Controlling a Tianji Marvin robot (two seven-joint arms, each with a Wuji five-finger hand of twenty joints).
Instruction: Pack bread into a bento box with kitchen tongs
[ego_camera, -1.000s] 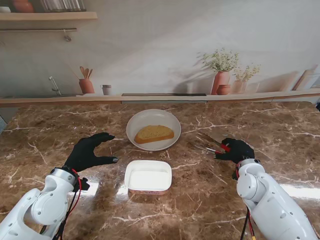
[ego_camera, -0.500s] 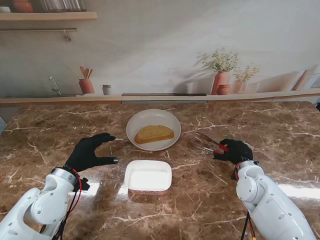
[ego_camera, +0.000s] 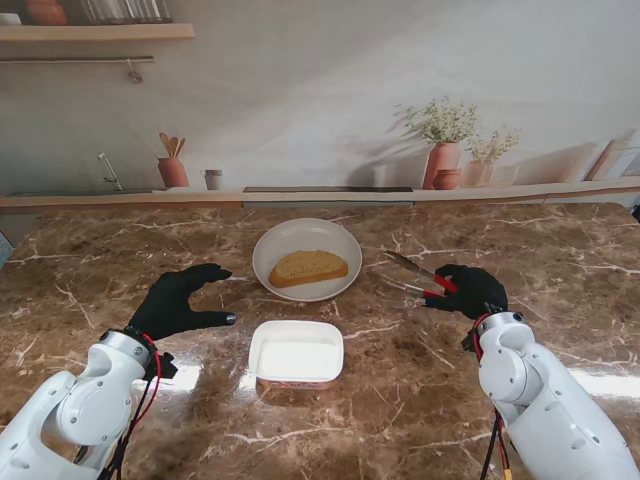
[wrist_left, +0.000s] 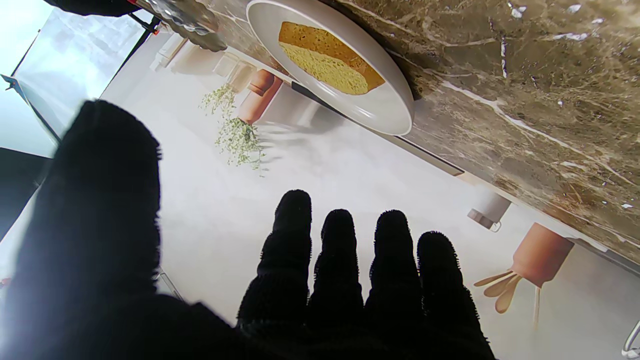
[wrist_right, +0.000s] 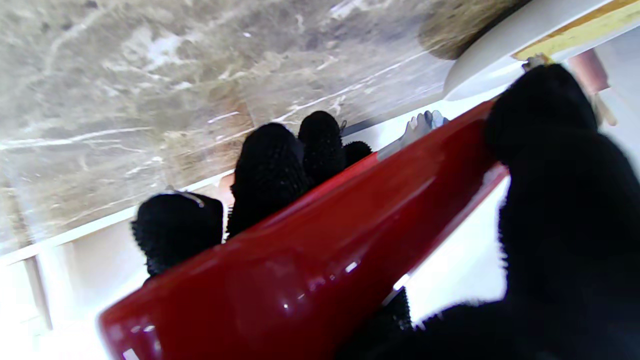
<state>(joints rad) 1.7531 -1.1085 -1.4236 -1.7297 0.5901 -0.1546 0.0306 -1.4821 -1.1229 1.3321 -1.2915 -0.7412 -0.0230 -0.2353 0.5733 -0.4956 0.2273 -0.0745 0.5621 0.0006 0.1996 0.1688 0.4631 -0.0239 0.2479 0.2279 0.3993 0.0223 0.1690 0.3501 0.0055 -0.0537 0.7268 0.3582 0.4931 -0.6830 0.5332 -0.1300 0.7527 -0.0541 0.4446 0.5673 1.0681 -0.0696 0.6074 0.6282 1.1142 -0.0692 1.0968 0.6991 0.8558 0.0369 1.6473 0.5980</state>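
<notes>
Marble worktop (ego_camera: 120, 270), brown with pale veins, carries all task items. Bread (ego_camera: 308, 267): one slice lying flat in the white plate (ego_camera: 275, 240), centre of the stand view, farther from me than the box (ego_camera: 296, 353). Box is white, empty, lid off, just nearer to me than the plate, not touching it.

Right hand (ego_camera: 470, 292): fingers (wrist_right: 270, 165) clamped on the red handle of the tongs (ego_camera: 412, 277). Metal tips point left toward the plate and stand apart, short of its rim. From the stand view the tongs appear raised off the worktop; judged, not certain. The wrist view shows the handle pinned between thumb and fingers, plate rim just beyond.

Left hand (ego_camera: 178, 304): holds nothing, fingers spread, thumb out, hovering left of the box and near the plate.

Step in hand, as judged: carry the tongs to the slice.

Risks:
- Grip sits at the handle end; the tongs could pivot in the fingers when squeezed, so the tips close askew.
- Slice lies flat in a shallow plate; a tip must get under it, or it slides ahead of the tongs.
- Tips striking the rim could shove the plate.
- Soft bread: too hard a squeeze tears it; too light, it drops short of the box.
</notes>
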